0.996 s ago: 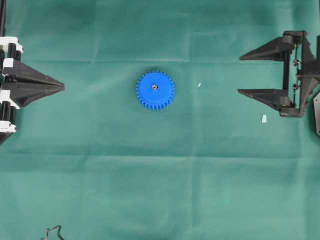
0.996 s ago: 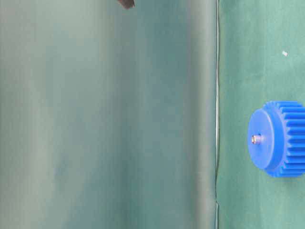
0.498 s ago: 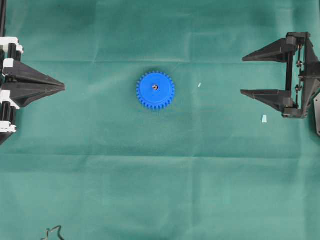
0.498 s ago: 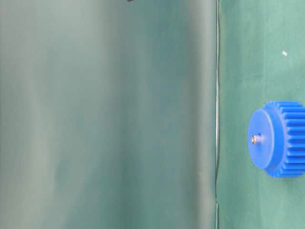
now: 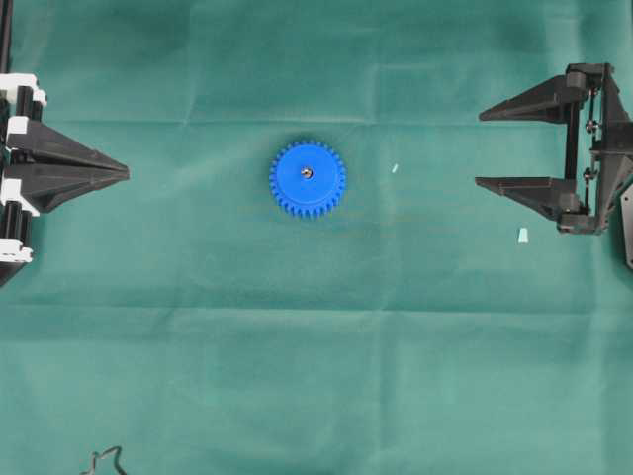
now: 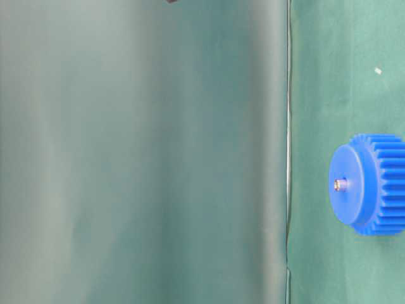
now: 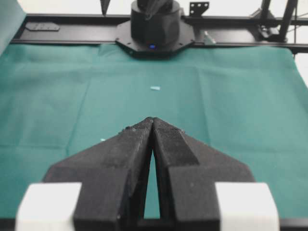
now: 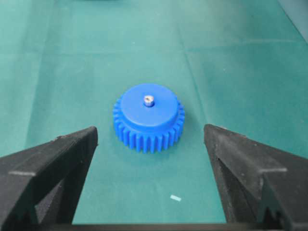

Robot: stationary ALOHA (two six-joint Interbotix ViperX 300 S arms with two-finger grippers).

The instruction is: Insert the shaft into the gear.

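The shaft (image 8: 148, 100) sits in the gear (image 5: 308, 178) (flat on the cloth). Left gripper (image 5: 127, 172) is closed up, holding nothing; right gripper (image 5: 479, 148) is spread wide.

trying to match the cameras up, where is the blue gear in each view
Overhead: the gear lies just left of centre, in the upper half, between the two tools.
Table-level: the gear sits at the picture's right edge, on the green cloth.
Left wrist: I cannot find the gear here; the closed left tool is in the foreground.
Right wrist: the gear is central, between the open right tool's fingers.
Shared landmark: the silvery shaft standing in the gear's centre hole.
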